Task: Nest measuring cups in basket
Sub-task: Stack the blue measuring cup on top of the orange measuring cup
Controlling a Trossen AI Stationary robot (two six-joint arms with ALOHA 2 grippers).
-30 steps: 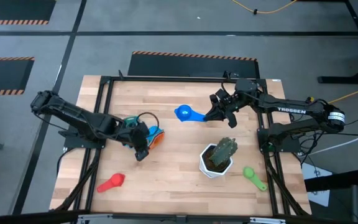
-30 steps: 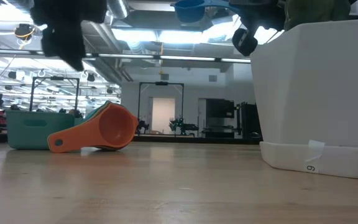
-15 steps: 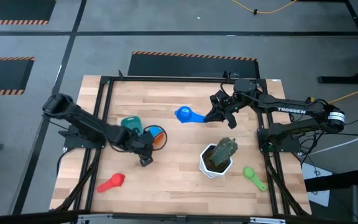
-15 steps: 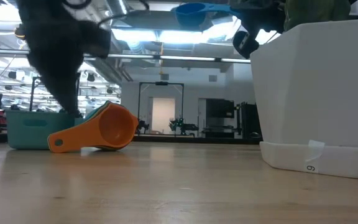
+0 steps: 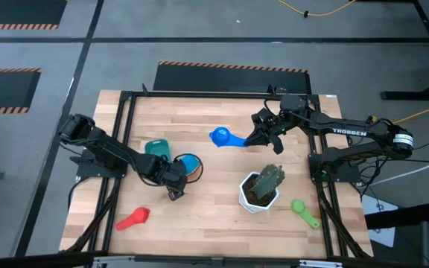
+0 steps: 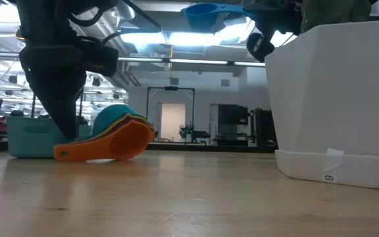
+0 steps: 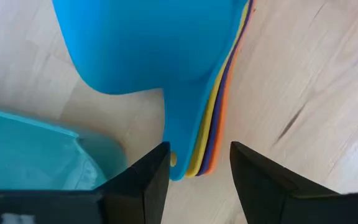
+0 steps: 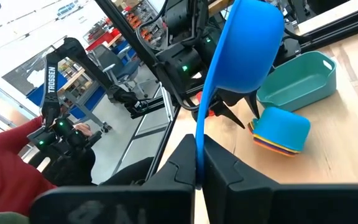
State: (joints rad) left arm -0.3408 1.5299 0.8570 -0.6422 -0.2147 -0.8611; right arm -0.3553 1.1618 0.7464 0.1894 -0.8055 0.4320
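Wooden surface [image 5: 214, 216] fills the middle of the high view, framed by black rails. Left of centre sits the teal basket [image 5: 157, 148], and near its right side lies a nested stack of measuring cups [image 5: 188, 164]. At that stack the left gripper [image 5: 174, 191] stands half open, its fingers [image 7: 143, 180] either side of the handles. Upper centre, the right gripper [image 5: 257, 137] is clamped on a blue cup [image 5: 221, 136] held above the surface. A red cup [image 5: 133, 218] lies lower left, a green cup [image 5: 304, 211] lower right beside a white plant pot [image 5: 257, 195].

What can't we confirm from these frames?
- Stack of nested cups: cup count; left wrist view shows only layered handle edges, the top blue cup covers the rest.
- Basket inside: low view shows only its wall; high view too small.
- Left gripper: handle contact unclear, fingers straddle it.
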